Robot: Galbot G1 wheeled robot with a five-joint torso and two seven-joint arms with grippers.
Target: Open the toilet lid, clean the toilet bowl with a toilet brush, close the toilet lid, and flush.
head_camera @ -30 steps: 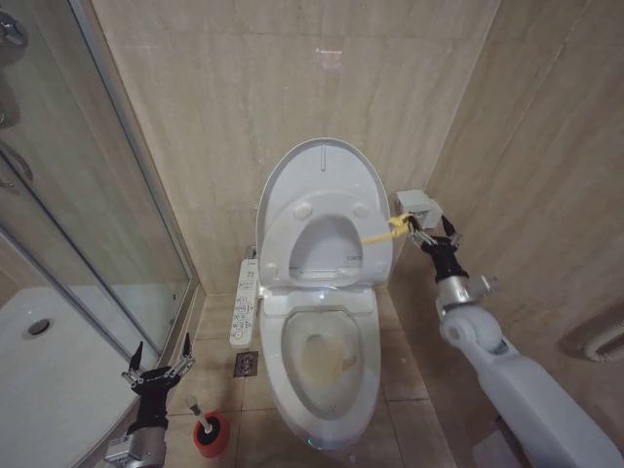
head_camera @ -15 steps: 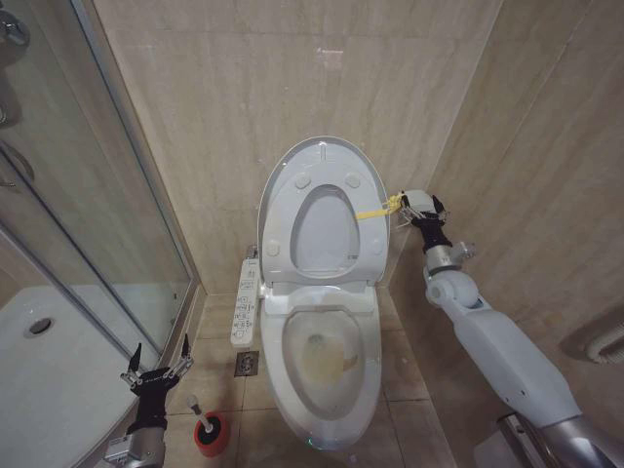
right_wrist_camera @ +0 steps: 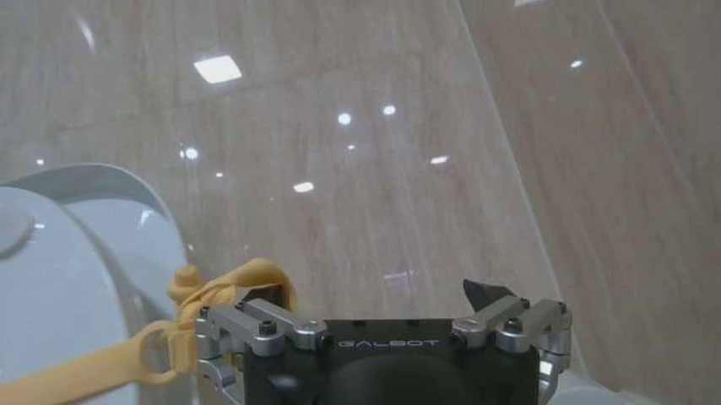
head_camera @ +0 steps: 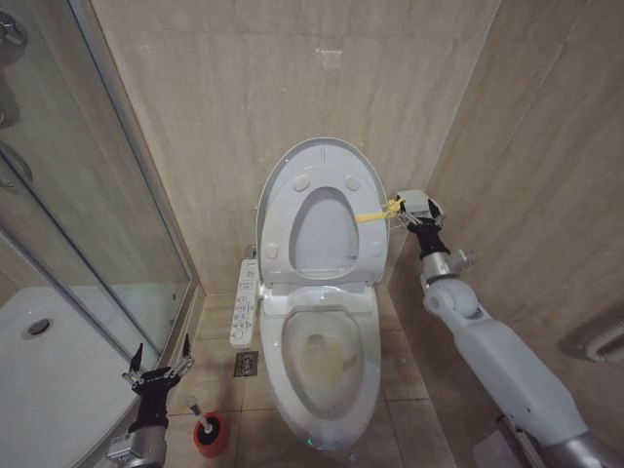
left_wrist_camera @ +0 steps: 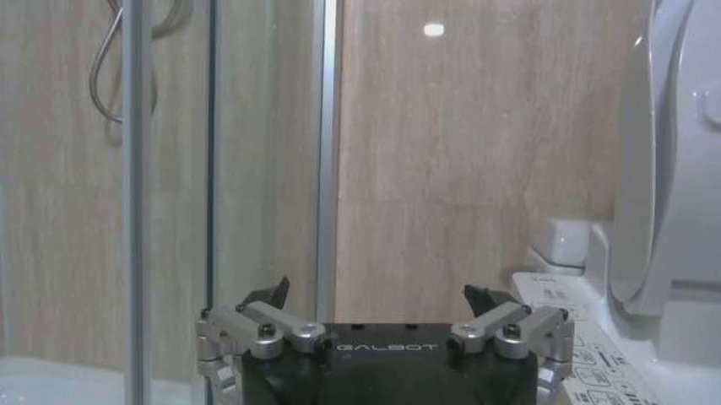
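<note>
The toilet lid is seen raised upright against the wall, with the seat ring lifted against it, at 12 o'clock from the stained toilet bowl. A yellow strap on the seat ring is hooked by the spread right gripper at 3 o'clock. The left gripper is held spread at 10 o'clock from the toilet brush, which is stood in its red holder

The left gripper hangs with its fingers spread apart and holds nothing, facing a beige tiled wall. A glass shower door stands beside it; the raised toilet lid and button panel are opposite.
</note>
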